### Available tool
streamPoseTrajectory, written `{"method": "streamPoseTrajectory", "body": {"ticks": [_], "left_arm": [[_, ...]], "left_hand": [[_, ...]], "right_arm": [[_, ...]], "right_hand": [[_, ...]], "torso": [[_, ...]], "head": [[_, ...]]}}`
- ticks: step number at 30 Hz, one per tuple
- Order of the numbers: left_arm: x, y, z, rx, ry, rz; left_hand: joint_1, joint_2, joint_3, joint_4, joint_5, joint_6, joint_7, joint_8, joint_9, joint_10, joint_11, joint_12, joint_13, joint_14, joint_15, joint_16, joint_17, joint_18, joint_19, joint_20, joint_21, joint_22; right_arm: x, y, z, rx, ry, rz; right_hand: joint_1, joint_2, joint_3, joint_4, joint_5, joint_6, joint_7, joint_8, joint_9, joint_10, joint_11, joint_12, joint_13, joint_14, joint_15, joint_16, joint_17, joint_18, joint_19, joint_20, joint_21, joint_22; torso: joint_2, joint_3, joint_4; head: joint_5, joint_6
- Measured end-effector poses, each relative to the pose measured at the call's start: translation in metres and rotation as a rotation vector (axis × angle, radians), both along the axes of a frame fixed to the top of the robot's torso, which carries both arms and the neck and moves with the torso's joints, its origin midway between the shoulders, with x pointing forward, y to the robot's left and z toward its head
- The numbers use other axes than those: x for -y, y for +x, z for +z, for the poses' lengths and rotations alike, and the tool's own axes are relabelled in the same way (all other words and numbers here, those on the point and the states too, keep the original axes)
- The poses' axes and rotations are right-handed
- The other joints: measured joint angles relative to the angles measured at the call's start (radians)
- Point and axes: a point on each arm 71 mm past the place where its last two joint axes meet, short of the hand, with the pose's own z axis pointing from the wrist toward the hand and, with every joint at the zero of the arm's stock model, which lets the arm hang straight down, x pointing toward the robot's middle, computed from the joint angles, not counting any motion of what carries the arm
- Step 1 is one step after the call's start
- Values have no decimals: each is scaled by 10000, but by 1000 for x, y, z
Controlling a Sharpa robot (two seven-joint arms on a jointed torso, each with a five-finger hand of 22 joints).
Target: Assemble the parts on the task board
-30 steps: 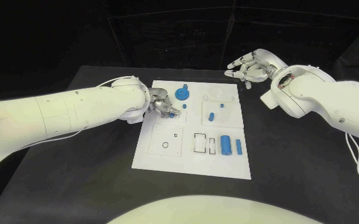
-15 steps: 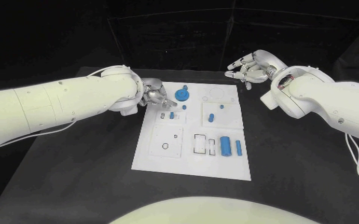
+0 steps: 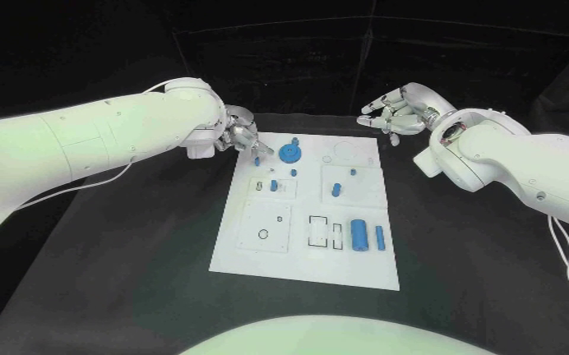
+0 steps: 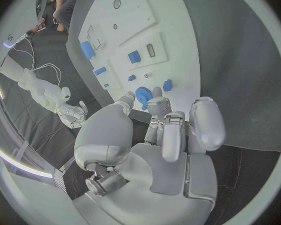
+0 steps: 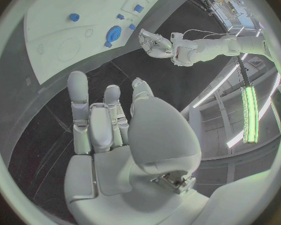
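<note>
Where the board [image 3: 255,252] comes nearest the robot, its near right part carries a blue cylinder [image 3: 358,233] lying beside a slimmer blue bar [image 3: 380,236], with a dark-outlined rectangular slot [image 3: 318,230] just to their left and a square plate [image 3: 263,226] with a ring and a small hole further left. Farther up the board, a small blue block [image 3: 274,184] sits in the left middle plate, a blue peg [image 3: 293,171] lies just beyond it, and a short blue piece [image 3: 335,188] rests on the right middle plate with another small blue peg [image 3: 353,168] above it. Beyond these, a blue gear [image 3: 292,154] stands near the board's far left part, with a small blue piece [image 3: 293,139] just past it. The left hand [image 3: 241,136] hovers at the board's far left corner, just beside the gear; its fingers [image 4: 172,130] are curled inward, and the wrist view shows nothing between them, while in the head view I cannot tell whether a fingertip touches a small blue bit near it. The right hand [image 3: 400,110] hangs past the board's far right corner, well apart from the parts, fingers [image 5: 78,100] loosely spread and holding nothing.
</note>
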Motion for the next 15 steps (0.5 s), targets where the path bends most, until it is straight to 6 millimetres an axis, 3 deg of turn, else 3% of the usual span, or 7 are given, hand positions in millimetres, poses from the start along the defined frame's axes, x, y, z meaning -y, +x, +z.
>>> {"method": "streamPoseTrajectory", "body": {"ticks": [15], "left_arm": [[-4,17,-15,-356,845,216]], "left_hand": [[282,282,-255,7,0,320,-79,18,-104,39,-39,81,118,0,0,0,-1,0,33,33,0,121]], "right_arm": [[-3,0,0,-11,18,69]], "right_hand": [[0,0,0,0,0,0,0,0,0,0,0,0,1,0,0,0,1,-1,0,0,0,1]], "torso": [[1,-8,-1]], "head": [[77,-29]]}}
